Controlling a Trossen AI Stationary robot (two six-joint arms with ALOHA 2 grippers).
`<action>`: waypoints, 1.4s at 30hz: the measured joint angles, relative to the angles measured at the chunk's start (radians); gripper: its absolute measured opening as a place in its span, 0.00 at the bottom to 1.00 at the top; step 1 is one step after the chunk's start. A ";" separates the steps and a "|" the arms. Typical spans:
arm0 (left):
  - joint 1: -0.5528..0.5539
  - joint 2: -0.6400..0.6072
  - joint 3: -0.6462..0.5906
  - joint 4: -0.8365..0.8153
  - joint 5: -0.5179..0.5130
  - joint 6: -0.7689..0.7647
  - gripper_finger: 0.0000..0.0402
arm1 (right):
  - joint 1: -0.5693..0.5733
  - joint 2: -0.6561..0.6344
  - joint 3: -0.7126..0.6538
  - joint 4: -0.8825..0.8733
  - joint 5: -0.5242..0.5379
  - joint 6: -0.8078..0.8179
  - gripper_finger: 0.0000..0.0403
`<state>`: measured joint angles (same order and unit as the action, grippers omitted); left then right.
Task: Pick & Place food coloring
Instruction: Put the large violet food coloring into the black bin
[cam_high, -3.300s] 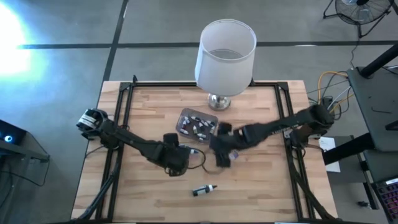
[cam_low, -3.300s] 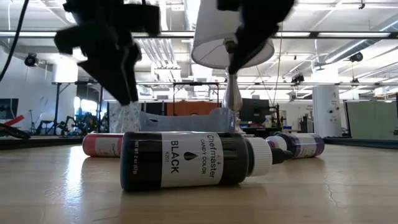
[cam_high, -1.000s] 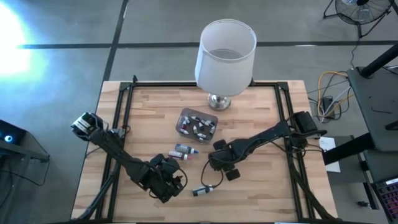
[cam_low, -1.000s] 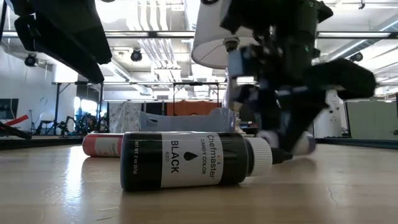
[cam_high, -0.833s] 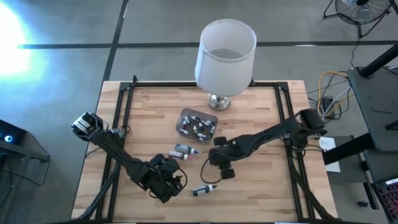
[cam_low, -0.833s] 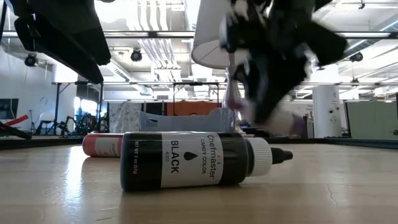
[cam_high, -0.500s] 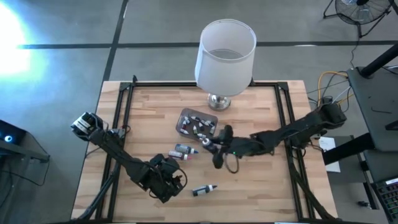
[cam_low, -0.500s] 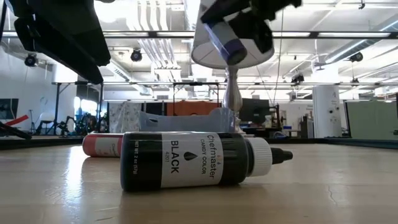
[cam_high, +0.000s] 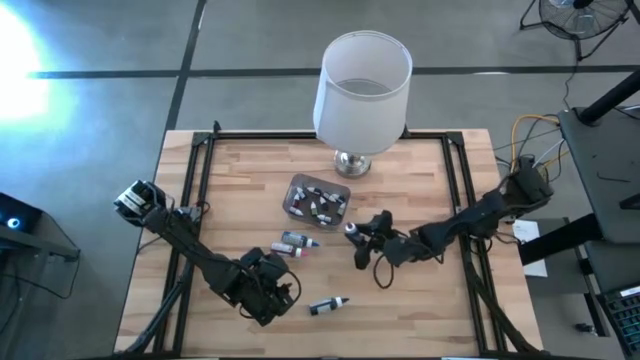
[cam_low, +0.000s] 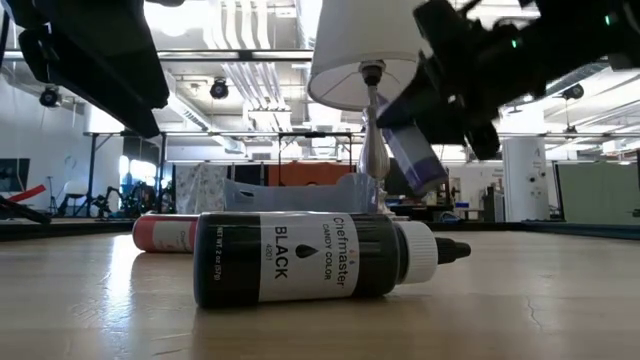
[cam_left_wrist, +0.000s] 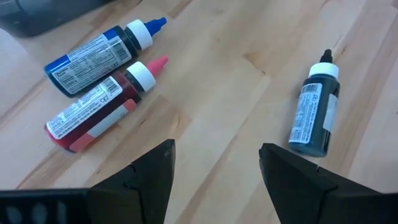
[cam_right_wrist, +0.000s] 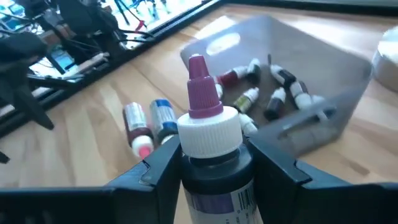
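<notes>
A purple-capped bottle (cam_right_wrist: 214, 163) of food coloring, dark-bodied with a white collar, is clamped between the right gripper (cam_high: 358, 243)'s jaws and held off the table, tilted in the low view. A black bottle (cam_low: 318, 257) with a white label lies on its side on the wood near the front edge. A blue-capped bottle (cam_left_wrist: 102, 53) and a red-capped bottle (cam_left_wrist: 102, 102) lie side by side, just touching, toward the middle. Several more small bottles (cam_high: 318, 203) lie jumbled together behind those two.
</notes>
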<state>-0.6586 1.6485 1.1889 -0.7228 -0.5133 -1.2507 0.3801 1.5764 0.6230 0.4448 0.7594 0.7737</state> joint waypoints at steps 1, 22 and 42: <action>0.000 0.000 0.000 -0.003 0.001 0.000 0.52 | 0.000 0.015 -0.013 0.022 0.001 0.004 0.38; 0.003 0.000 0.000 -0.029 0.120 0.026 0.52 | 0.002 0.167 -0.064 0.247 -0.009 -0.017 0.42; 0.003 0.000 0.000 -0.029 0.095 -0.043 0.52 | -0.080 -0.007 0.261 -0.169 -0.141 -0.445 0.36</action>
<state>-0.6559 1.6485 1.1889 -0.7516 -0.4179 -1.2934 0.3002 1.5693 0.8839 0.2755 0.6181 0.3285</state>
